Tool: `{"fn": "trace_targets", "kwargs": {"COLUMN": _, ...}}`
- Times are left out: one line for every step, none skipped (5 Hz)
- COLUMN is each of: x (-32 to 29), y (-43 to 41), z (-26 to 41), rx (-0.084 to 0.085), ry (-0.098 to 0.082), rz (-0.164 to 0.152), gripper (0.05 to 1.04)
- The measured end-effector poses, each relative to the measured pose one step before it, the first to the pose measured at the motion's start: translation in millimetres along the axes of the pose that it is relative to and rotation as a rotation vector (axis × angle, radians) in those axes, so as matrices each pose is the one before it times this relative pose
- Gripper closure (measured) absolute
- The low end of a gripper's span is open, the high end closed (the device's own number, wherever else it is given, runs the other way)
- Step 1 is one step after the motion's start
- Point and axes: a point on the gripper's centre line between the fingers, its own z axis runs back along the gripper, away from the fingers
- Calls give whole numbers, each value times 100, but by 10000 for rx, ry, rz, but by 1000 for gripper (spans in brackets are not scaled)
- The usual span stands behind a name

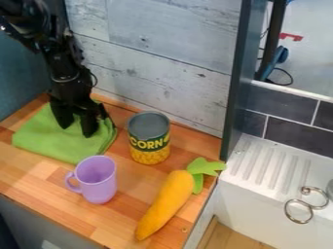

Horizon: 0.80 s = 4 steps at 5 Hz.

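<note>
Green cloth point(48, 138) part. hidden behind end effector point(76, 131), contact w/ tips unclear.

Mug point(98, 179)–carrot point(167, 200) gap: open lane over the counter point(36, 174).
Can point(149, 138): upright across the lane's back end.
Cloth point(48, 137): low, near the mug.
Wall point(156, 73): bars the back.

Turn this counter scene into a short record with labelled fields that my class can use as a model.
Surface: wooden counter against a pale plank wall
Tool position: black tool pointing down at the cloth
Tool state: fingers apart
Cloth: green, folded, flat
Can: upright, right of the cloth in the picture
Mug: purple, upright, handle toward picture left
Carrot: orange with green leaves, lying down
Beside the counter: white sink
</note>
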Motion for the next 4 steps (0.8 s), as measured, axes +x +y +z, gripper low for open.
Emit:
{"fn": "trace_targets", "kwargs": {"x": 149, "y": 312, "z": -554, "rx": 101, "ry": 31, "rz": -107, "gripper": 83}}
{"fn": "trace_targets", "kwargs": {"x": -365, "y": 22, "z": -409, "rx": -699, "ry": 351, "rz": -528, "gripper": 82}}
{"fn": "trace_targets", "kwargs": {"x": -3845, "y": 1360, "z": 12, "rx": -267, "ry": 880, "rz": -297, "gripper": 83}}
{"fn": "trace_targets", "kwargs": {"x": -4723, "y": 158, "z": 20, "rx": -171, "ry": 797, "rz": 31, "gripper": 83}}
